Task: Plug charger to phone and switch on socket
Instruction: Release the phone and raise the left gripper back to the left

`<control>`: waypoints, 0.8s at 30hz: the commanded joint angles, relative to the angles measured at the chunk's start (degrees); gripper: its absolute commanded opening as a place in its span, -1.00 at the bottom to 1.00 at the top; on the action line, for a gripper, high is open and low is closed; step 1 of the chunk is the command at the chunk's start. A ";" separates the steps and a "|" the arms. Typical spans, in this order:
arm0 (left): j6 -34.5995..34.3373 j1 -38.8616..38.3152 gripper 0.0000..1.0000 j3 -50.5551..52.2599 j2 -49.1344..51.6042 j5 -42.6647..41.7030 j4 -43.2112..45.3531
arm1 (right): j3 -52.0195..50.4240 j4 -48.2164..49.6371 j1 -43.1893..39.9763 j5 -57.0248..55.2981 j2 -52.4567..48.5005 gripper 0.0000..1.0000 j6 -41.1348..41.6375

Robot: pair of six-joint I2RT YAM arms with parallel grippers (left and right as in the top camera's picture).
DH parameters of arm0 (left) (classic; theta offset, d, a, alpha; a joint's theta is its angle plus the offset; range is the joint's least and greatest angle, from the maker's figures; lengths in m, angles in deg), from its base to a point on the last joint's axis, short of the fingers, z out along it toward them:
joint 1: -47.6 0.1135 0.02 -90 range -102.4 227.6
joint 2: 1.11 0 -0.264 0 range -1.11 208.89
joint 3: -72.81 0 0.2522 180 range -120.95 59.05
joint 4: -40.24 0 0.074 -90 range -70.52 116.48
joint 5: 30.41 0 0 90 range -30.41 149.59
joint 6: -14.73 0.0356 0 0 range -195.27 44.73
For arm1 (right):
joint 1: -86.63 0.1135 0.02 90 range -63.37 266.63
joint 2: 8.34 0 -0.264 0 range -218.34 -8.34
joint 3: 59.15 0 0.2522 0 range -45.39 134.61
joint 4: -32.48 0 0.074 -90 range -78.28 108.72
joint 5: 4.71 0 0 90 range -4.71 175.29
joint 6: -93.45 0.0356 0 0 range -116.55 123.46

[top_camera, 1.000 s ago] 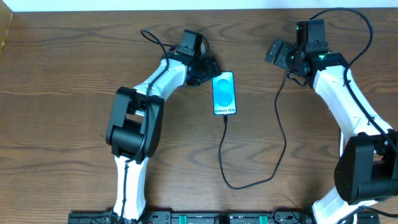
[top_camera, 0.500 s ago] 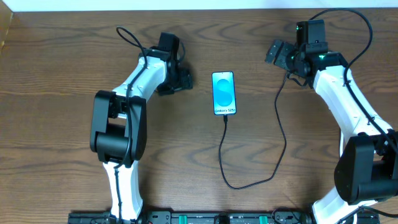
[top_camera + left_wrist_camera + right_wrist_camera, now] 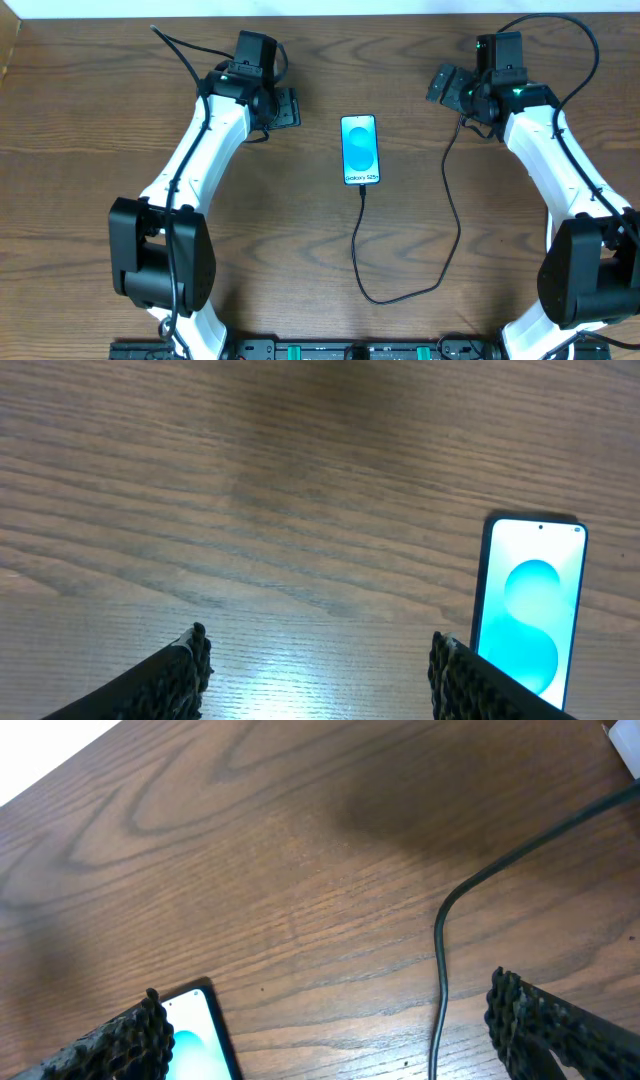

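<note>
The left gripper (image 3: 285,108) is positioned over the bare table (image 3: 100,150) at the upper left, well apart from the phone (image 3: 360,150). In the overhead view its jaws are hard to make out. In the left wrist view they are seen spread apart, with only wood grain between the fingers (image 3: 175,675) and nothing grasped. The phone lies flat near the table centre, screen up and lit blue. The left wrist view shows only its upper part, cut off at the lower right.

The charger (image 3: 457,215) is seen meeting the phone's lower edge. From there it is looped toward the near edge and back up to the right arm, where its far end is hidden.

The right gripper (image 3: 443,85) is held at the upper right. Its fingers (image 3: 130,1040) are spread wide in the right wrist view and nothing is grasped. That view alone shows a white object (image 3: 630,745), cut off at the upper right corner. It cannot be identified.
</note>
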 commanded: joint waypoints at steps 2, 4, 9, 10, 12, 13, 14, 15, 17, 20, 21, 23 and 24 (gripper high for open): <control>0.96 -0.07 0.43 -0.50 -2.56 1.20 -1.64 | 0.28 -0.07 -0.09 -0.70 -0.33 0.99 -0.57; 0.96 -0.07 0.43 -0.50 -3.30 1.20 -2.32 | 0.28 -0.07 -0.09 -0.70 -0.33 0.98 -0.57; 0.96 -0.09 0.43 -0.50 -6.29 1.20 -5.57 | 0.28 -0.07 -0.09 -0.70 -0.33 0.99 -0.57; 0.96 -0.07 0.43 -0.50 -7.08 1.20 -6.16 | 0.28 -0.07 -0.09 -0.70 -0.33 0.99 -0.59; 0.96 -0.07 0.43 -0.50 -9.09 1.20 -7.30 | 0.28 -0.07 -0.09 -0.72 -0.33 0.99 -0.59; 0.96 -0.07 0.43 -0.50 -10.32 1.18 -7.87 | 0.28 -0.07 -0.09 -0.72 -0.33 0.98 -0.59; 0.96 -0.07 0.43 -0.50 -11.56 1.18 -8.46 | 0.28 -0.07 -0.09 -0.70 -0.33 0.99 -0.59; 0.96 -0.07 0.43 -0.50 -12.63 1.16 -9.03 | 0.28 -0.07 -0.09 -0.72 -0.33 0.99 -0.57; 0.94 -0.07 0.43 -0.50 -15.28 1.16 -10.58 | 0.28 -0.07 -0.09 -0.72 -0.33 0.98 -0.59; 0.96 -0.07 0.43 -0.50 -18.51 1.18 -12.55 | 0.28 -0.07 -0.09 -0.72 -0.33 0.99 -0.59; 0.94 -0.07 0.43 -0.50 -19.34 1.18 -12.74 | 0.28 -0.09 -0.09 -0.72 -0.33 0.98 -0.59; 0.94 -0.07 0.96 -0.50 -20.39 1.18 -12.72 | 0.28 -0.15 -0.09 -0.70 -0.33 0.98 -0.57; 0.94 -0.07 0.96 -0.50 -20.61 1.18 -12.72 | 0.28 -0.24 -0.09 -0.68 -0.33 0.99 -0.57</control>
